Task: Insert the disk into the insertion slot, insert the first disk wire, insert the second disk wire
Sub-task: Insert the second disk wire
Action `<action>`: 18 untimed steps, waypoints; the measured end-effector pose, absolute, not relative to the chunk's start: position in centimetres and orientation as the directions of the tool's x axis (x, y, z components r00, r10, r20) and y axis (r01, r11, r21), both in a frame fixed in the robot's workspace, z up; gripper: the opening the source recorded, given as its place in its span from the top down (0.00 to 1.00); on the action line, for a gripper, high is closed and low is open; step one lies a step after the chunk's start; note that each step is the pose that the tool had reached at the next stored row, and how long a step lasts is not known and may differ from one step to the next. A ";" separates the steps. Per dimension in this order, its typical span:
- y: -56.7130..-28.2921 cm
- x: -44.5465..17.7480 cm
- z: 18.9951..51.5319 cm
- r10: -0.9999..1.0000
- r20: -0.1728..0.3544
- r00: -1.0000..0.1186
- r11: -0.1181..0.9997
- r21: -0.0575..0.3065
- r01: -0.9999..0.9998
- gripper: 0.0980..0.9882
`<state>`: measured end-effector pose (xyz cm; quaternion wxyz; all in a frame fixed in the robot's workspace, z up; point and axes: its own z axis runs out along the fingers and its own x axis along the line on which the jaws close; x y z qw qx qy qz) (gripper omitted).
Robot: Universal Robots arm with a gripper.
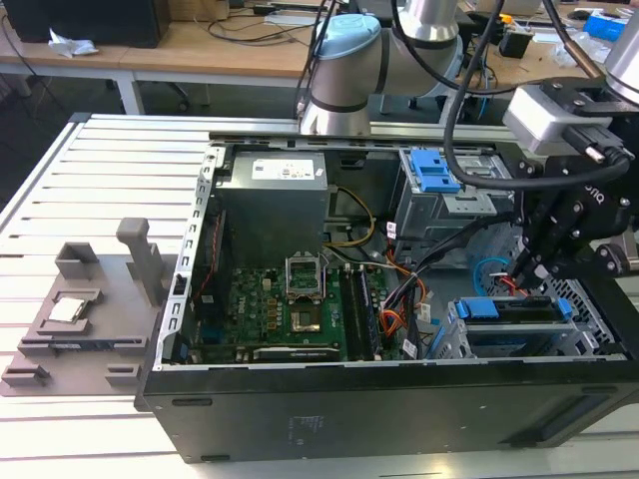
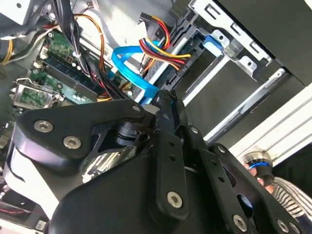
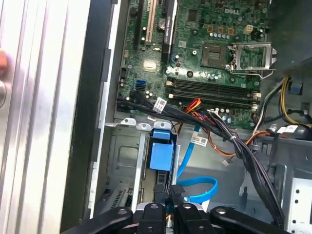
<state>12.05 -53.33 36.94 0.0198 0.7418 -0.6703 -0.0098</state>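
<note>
The disk (image 1: pixel 511 315) sits in the insertion slot (image 1: pixel 461 345), a low silver cage at the exterior view's right; its blue frame (image 3: pixel 162 152) shows in the first wrist view. My gripper (image 3: pixel 168 196) hovers at the disk's connector end with its fingers (image 2: pixel 165 105) closed on the second disk wire. The second disk wire (image 3: pixel 201 189), a light-blue flat cable, loops and ends right at the fingertips (image 2: pixel 146 90). The first disk wire (image 3: pixel 234 155), a red, yellow and orange bundle, ends in a dark plug at the disk's end.
The red, yellow and orange bundle (image 2: pixel 158 46) runs to a dark plug (image 2: pixel 185 63) at the disk's end. Thick black cables (image 3: pixel 243 156) cross the case. A taller grey bay with a blue latch (image 1: pixel 435 170) stands behind. The motherboard (image 1: pixel 290 299) fills the case's middle.
</note>
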 end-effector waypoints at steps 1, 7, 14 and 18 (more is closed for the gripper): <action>-53.3 12.1 36.9 -0.997 0.012 0.077 -0.076 0.043 -0.996 0.93; -53.8 12.1 36.7 -1.000 0.000 0.021 -0.021 0.042 -0.999 0.93; -53.8 12.5 34.6 -1.000 -0.005 0.019 -0.019 0.044 -0.999 0.93; -53.8 12.7 34.4 -1.000 -0.010 0.019 -0.019 0.044 -0.999 0.93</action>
